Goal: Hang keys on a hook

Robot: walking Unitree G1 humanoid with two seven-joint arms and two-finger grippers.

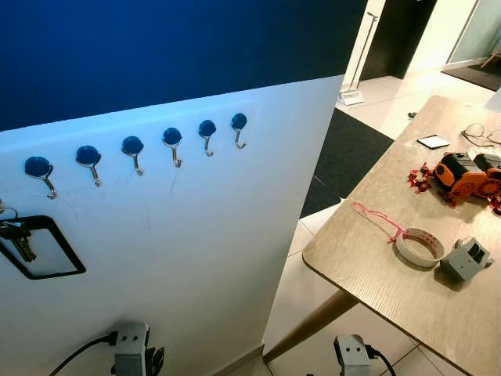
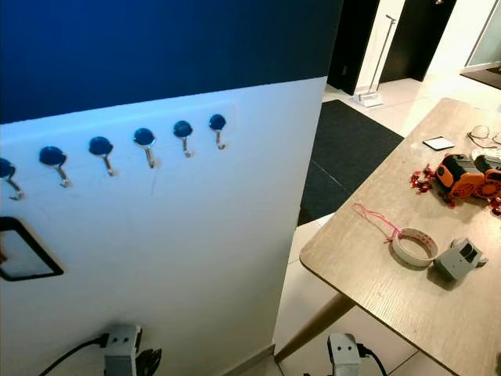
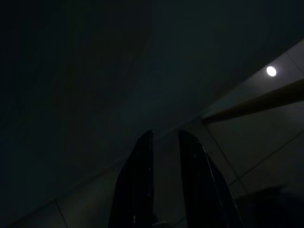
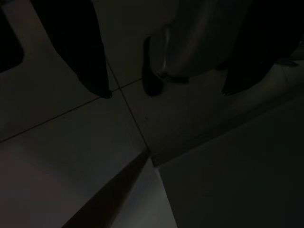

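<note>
Both my arms hang low at my sides: my left gripper has its fingers nearly together with a thin gap and nothing between them, my right gripper is spread wide over dim floor tiles. Ahead, the keys already dangle at the white wall's far left edge, below a row of blue-capped hooks. Rightward, a wooden table carries a tape roll.
</note>
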